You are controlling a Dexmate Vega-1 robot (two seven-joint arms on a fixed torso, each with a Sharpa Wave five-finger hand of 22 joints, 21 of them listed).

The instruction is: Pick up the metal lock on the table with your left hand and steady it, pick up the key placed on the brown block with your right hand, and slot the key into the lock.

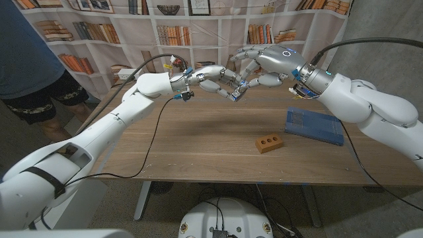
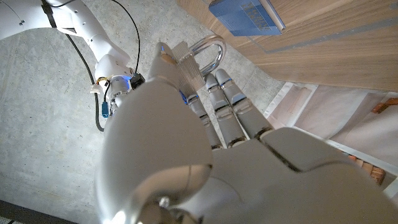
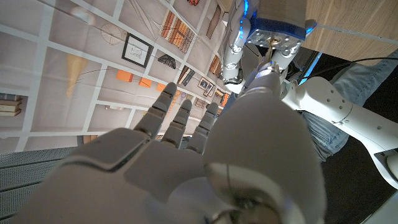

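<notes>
Nearest me, low and right of centre in the head view, I see the brown block lying bare on the wooden table, with a blue ribbed case just behind it to the right. Higher up, at top centre, both hands meet in the air. My left hand grips the metal lock; in the left wrist view its silver shackle loops clear of the fingertips. I judge its long axis runs across those fingers, shackle outward. My right hand pinches something small right against the lock; I take it for the key, but it is too small to confirm, and I cannot read which way it points. My worry: a tilted key would jam at the keyway, and pushing harder could twist the lock in my left grip or drop the key.
</notes>
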